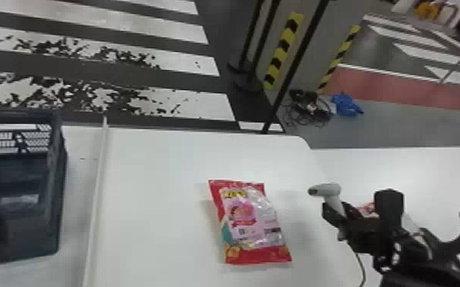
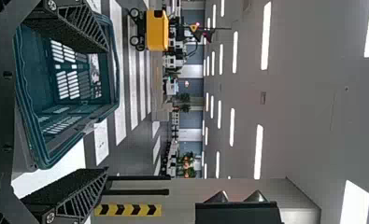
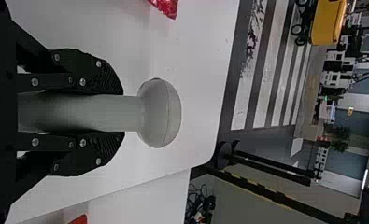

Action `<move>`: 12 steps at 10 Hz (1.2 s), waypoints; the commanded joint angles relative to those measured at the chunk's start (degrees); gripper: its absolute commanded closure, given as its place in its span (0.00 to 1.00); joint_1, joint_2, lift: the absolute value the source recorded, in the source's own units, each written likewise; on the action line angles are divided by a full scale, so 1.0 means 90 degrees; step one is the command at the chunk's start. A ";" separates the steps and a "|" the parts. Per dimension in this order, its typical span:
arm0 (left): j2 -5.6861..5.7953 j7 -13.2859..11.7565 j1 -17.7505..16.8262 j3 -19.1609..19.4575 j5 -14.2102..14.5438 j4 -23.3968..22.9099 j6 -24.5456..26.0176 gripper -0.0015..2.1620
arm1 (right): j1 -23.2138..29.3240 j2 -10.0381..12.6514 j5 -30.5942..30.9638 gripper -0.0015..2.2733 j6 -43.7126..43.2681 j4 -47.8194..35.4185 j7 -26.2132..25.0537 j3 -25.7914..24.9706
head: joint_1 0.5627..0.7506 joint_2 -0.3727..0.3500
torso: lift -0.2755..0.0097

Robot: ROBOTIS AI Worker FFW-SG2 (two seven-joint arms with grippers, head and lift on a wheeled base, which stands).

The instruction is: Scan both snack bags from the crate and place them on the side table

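Head view: likely the scan step — aim the scanner [image 1: 331, 190], pinched by your right gripper [image 3: 122, 113], at the snack bag [image 1: 251, 225]; left gripper [image 2: 106, 110] fingers spread.

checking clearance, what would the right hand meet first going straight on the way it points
Probably the white table, toward its far edge, with the scanner in the right hand touching first; the depth is hard to judge.

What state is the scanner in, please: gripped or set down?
Gripped: the right gripper holds the scanner, with a finger against each side of its handle.
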 commanded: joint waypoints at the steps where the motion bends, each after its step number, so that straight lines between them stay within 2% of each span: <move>1: -0.0001 -0.0010 -0.0052 0.0000 0.0027 0.0057 0.0000 0.04 | 0.0560 0.0016 -0.0284 0.99 0.0534 -0.0901 0.0007 0.0378 | 0.70 0.03 | 0.62; 3: 0.0019 0.0000 -0.0150 0.0000 0.0056 0.0174 0.0000 0.04 | 0.1254 0.0016 -0.0597 0.99 0.1237 -0.1702 0.0007 0.0876 | 0.70 0.05 | 0.62; 6: 0.0019 0.0000 -0.0257 -0.0010 0.0086 0.0291 0.0019 0.04 | 0.1986 0.0016 -0.0821 0.99 0.1471 -0.2551 -0.0003 0.1452 | 0.70 0.16 | 0.62; 8: 0.0019 0.0000 -0.0277 -0.0019 0.0105 0.0360 0.0019 0.04 | 0.2328 0.0016 -0.0938 0.99 0.2057 -0.3030 -0.0003 0.1755 | 0.70 0.22 | 0.62; 12: 0.0009 0.0009 -0.0267 -0.0010 0.0115 0.0379 0.0019 0.04 | 0.2738 0.0016 -0.1270 0.99 0.2584 -0.3508 0.0173 0.2116 | 0.70 0.32 | 0.62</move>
